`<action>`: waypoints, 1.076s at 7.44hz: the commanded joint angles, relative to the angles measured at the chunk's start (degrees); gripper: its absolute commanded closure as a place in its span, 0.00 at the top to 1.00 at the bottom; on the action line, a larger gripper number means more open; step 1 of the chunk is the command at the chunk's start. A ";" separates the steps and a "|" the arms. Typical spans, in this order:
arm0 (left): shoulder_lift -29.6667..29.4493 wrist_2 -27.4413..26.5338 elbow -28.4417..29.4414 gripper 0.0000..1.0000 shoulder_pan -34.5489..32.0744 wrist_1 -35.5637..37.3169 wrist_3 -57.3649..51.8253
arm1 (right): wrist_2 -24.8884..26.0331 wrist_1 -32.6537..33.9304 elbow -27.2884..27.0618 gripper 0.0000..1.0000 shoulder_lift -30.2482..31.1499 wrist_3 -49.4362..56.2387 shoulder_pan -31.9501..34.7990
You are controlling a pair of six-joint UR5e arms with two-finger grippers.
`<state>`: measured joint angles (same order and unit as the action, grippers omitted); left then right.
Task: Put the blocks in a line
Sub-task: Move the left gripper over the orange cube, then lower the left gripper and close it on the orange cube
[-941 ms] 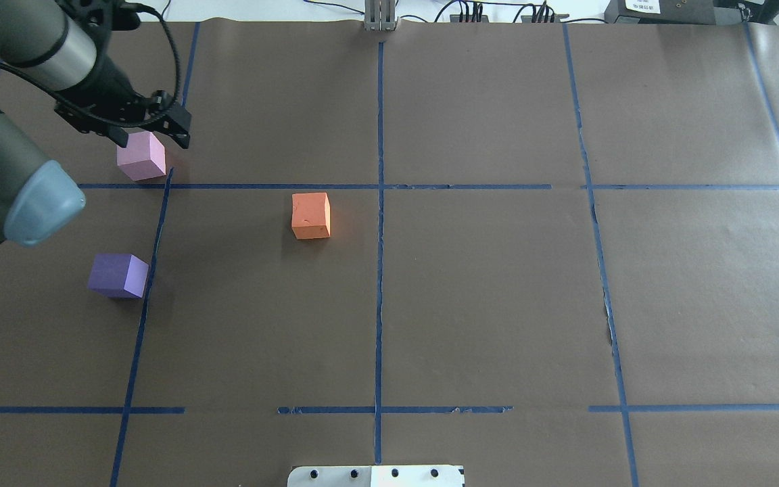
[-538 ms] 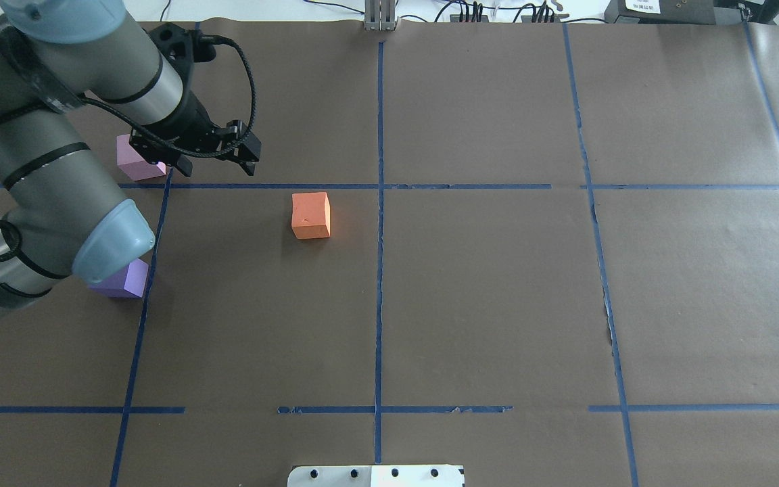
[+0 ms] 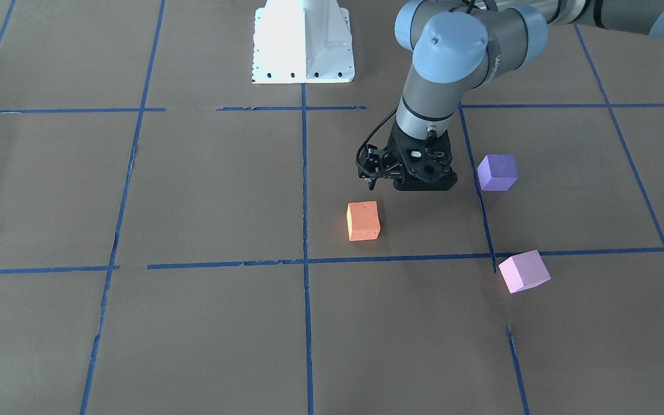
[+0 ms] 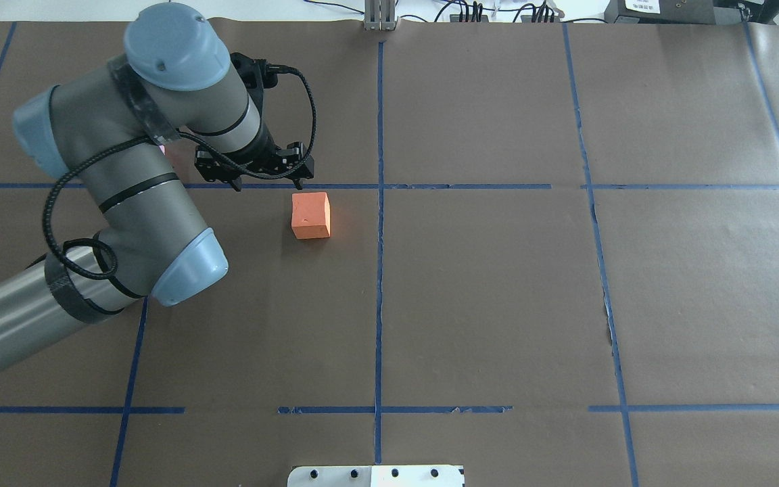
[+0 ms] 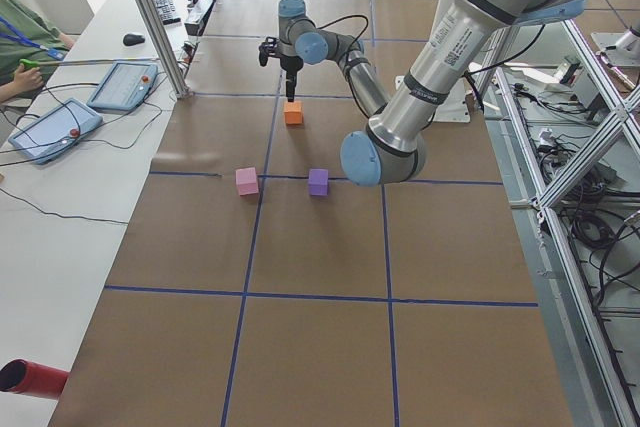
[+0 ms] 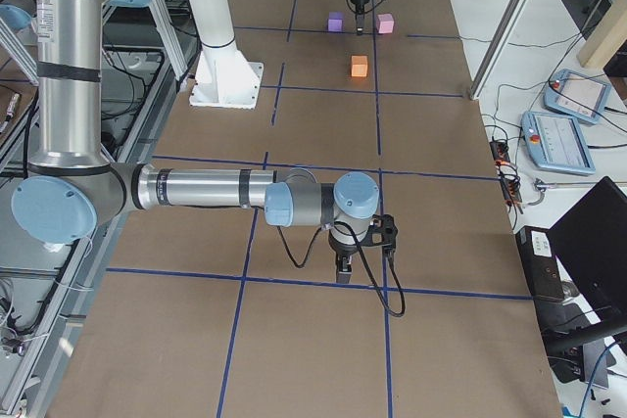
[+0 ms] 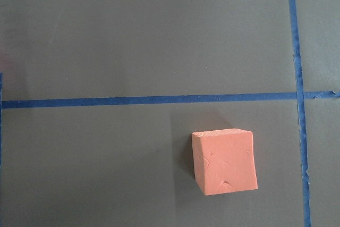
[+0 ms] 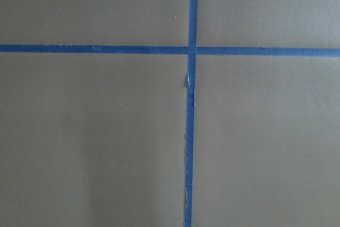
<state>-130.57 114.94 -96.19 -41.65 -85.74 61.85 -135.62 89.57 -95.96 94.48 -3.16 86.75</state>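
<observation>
The left tool (image 4: 266, 182), jaws held apart and empty, is seen poised above the brown paper-covered desk (image 4: 498, 304), with the small orange foam cube (image 4: 310, 215) lying just beside and below it, left of the desk's middle. The violet foam cube (image 3: 497, 172) and pale pink foam cube (image 3: 523, 271) are set nearer the left edge. The right tool (image 6: 343, 263), also empty, though whether its jaws are open or closed cannot be told, is parked away from the cubes.
</observation>
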 commanded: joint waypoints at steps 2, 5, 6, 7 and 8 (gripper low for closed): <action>-3.02 -2.51 9.33 1.00 3.85 -6.43 6.14 | 0.00 -0.01 -0.02 1.00 0.00 0.00 0.08; -3.46 -4.19 12.16 1.00 5.35 -8.56 6.70 | 0.00 -0.01 -0.02 1.00 0.00 0.00 -0.01; -3.46 -4.29 12.34 1.00 5.35 -8.74 6.70 | 0.00 -0.01 -0.02 1.00 0.00 0.00 -0.01; -3.64 -4.29 13.30 1.00 5.35 -9.87 6.70 | 0.00 0.08 -0.02 1.00 0.00 0.00 0.08; -3.73 -4.72 14.88 1.00 5.35 -11.89 6.70 | 0.00 -0.01 -0.02 1.00 0.00 0.00 0.08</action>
<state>-134.16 110.59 -82.94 -36.33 -95.60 68.55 -135.61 89.60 -95.98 94.48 -3.16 86.79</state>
